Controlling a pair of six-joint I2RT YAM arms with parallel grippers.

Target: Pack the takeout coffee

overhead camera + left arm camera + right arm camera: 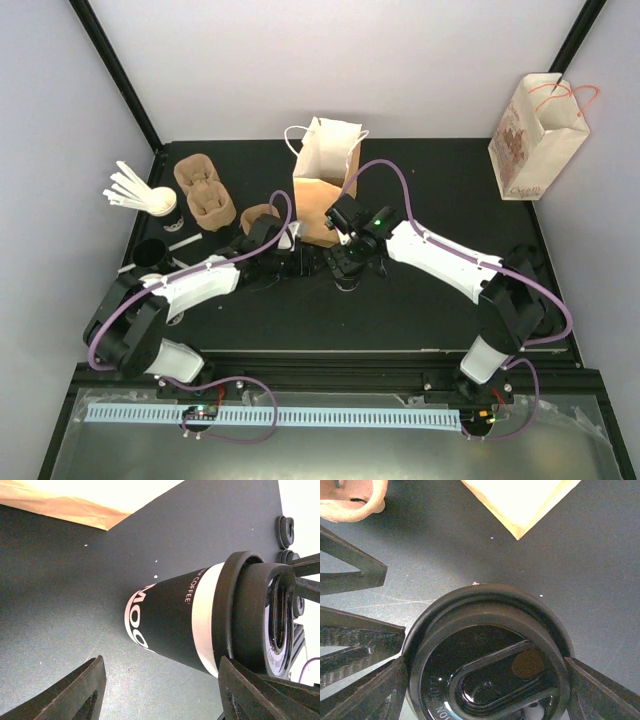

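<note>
The takeout coffee (170, 625) is a tapered cup with a black printed sleeve, a white band under the rim and a black round lid (487, 660) on it. It stands on the black table in front of the open brown paper bag (325, 185). My right gripper (485, 662) is over it, with its fingers pressed against both sides of the lid. My left gripper (160, 659) is open beside the cup, low on its left. Its jaws are spread wide, and the near finger is close to the cup.
Brown pulp cup carriers (205, 190) and a bunch of white stirrers (130, 188) lie at the back left, with a black round object (150, 255) near them. A patterned paper bag (535, 140) leans at the back right. A carrier edge (350, 500) is close to the cup.
</note>
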